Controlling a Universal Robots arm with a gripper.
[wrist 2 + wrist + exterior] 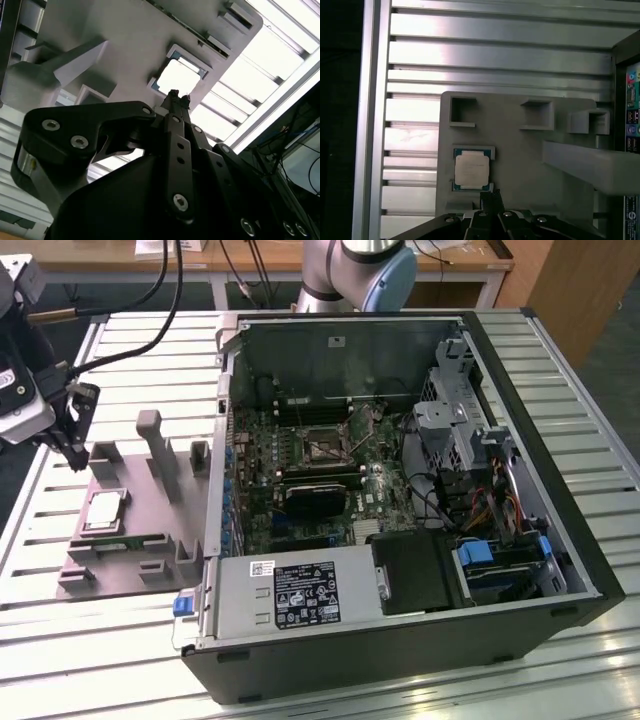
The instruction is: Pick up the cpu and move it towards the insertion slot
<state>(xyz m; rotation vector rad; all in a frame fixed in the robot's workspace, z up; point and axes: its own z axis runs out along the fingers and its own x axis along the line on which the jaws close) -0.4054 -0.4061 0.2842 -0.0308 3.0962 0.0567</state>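
One small flat square cpu (104, 510), silvery metal on top with a blue-green rim, lies flat in a shallow square pocket of a grey plastic fixture plate (135, 490). From where I stand its top looks clean and evenly bright. In the first wrist view thin greenish corners peek out from under its edges, where the pocket's raised frame hugs it at two opposite ends.

Above the chip the air is open. The black gripper (76, 458) hangs over the plate's edge at the exterior view's left, near the cpu but apart from it. In the second wrist view its fingertips (173, 96) sit together with nothing between them.

Around the pocket the plate carries several low grey blocks. One tall grey upright post (150, 435) stands between the chip and the open black computer case (530, 390). The plate rests on a slatted aluminium table (60, 660), with bare slats running off toward the exterior view's left.

The case lies on its side with its lid off. Its pale metal wall (225, 390) rises just beside the plate, a barrier between the chip and the inside. Down on the green motherboard (380, 490) sits the insertion slot (325, 445), a square dark socket with a thin silvery frame, well apart from the cpu. A black rectangular cooler block (315, 498) lies near the socket, and a silvery power supply box (290, 592) fills the case's near edge
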